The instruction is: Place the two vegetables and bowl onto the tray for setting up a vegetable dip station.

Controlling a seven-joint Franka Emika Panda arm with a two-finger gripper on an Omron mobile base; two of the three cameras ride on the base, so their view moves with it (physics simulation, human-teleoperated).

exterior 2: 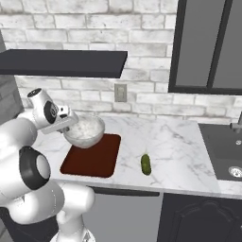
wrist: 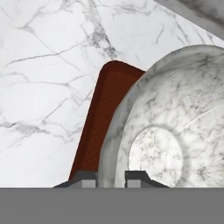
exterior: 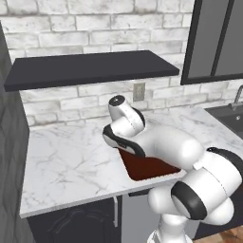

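This is a kitchen with a white brick wall, a dark shelf up high, and a white marble worktop that runs to a dark sink at its right end. I am the robot arm, and I am telling this from my own fingers. My gripper is pinched shut on the rim of the bowl, one finger inside and one outside, so I am holding the bowl by its edge. The bowl is round and deep, white and grey like marble. It hangs just over the back edge of the tray and looks tipped a little. I think it is not sitting down on the tray yet, but I cannot tell for sure if its bottom is touching. The tray is dark red-brown and flat, and it lies at the front edge of the worktop, toward the left side. Nothing is lying on the tray that I can see. The little green bumpy cucumber lies on the worktop just to the right of the tray, near the front edge, and it is not on the tray. I do not see the carrot from here. So I think the job is only at the start: the bowl is nearly there but I have not let it go, and the cucumber and the carrot both still have to go onto the tray
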